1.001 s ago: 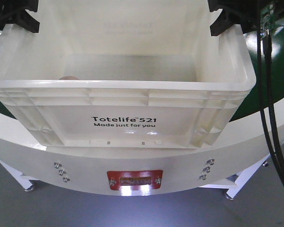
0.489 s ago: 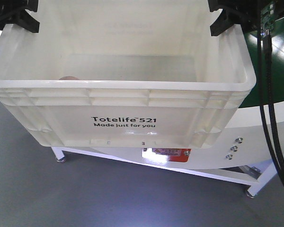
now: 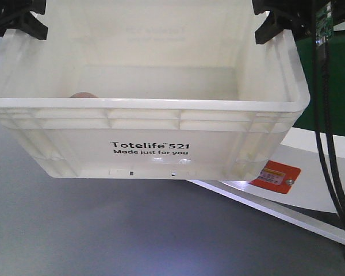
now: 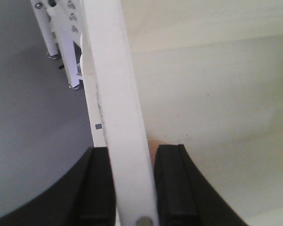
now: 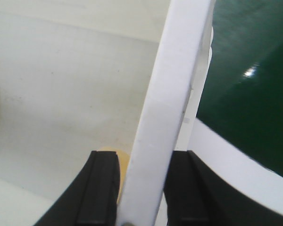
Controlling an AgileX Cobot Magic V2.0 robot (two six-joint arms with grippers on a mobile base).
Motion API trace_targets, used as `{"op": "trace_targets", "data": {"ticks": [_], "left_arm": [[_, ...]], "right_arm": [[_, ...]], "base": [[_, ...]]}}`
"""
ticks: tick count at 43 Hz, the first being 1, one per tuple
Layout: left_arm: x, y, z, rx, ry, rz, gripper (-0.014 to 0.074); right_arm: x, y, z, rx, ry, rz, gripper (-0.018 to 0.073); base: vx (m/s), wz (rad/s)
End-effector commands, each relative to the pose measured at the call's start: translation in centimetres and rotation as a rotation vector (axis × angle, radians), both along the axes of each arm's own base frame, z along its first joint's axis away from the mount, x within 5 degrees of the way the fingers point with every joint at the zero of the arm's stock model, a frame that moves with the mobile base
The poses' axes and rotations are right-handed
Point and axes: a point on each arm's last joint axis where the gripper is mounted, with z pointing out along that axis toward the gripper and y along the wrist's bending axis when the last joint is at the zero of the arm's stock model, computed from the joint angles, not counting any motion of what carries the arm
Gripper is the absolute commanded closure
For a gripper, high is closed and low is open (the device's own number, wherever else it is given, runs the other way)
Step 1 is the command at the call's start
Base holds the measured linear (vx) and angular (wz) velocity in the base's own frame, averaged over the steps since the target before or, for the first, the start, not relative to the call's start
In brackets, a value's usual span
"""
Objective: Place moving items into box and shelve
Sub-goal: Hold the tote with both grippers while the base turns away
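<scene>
Clamping opposite side rims of the box [image 3: 149, 106], the left end effector [image 4: 132, 153] and right end effector [image 5: 141, 157] are closed tight on it, holding it aloft above the floor [image 3: 103, 230]. Level, matched arms should stop the load sliding. Inside lie the pink-brown plush [image 3: 83, 94] and the yellow-orange plush [image 5: 122, 162].

left hand [image 4: 133, 157] clamping box [image 3: 149, 118], right hand [image 5: 141, 157] likewise

Box [image 3: 149, 123] swung left off table [image 3: 319, 198]
</scene>
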Motion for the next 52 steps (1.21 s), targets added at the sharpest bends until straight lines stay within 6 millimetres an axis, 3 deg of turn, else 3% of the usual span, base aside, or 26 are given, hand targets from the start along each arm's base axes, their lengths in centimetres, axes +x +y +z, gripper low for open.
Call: {"op": "trace_targets", "data": {"ticks": [1,52], "left_arm": [[-1.57,-1.25,4.12,-0.16,-0.177,-0.028,0.0603],[-1.57,-1.25,4.12,-0.159,-0.177,-0.028,0.0603]], "right_arm": [[-1.78,0.94,4.2,0.167,-0.172,0.04,0.0564],[-1.83,0.94,4.16,0.165,-0.165,0.042,0.0564]], "base": [[-0.12,0.45],[-0.03,0.55]]}}
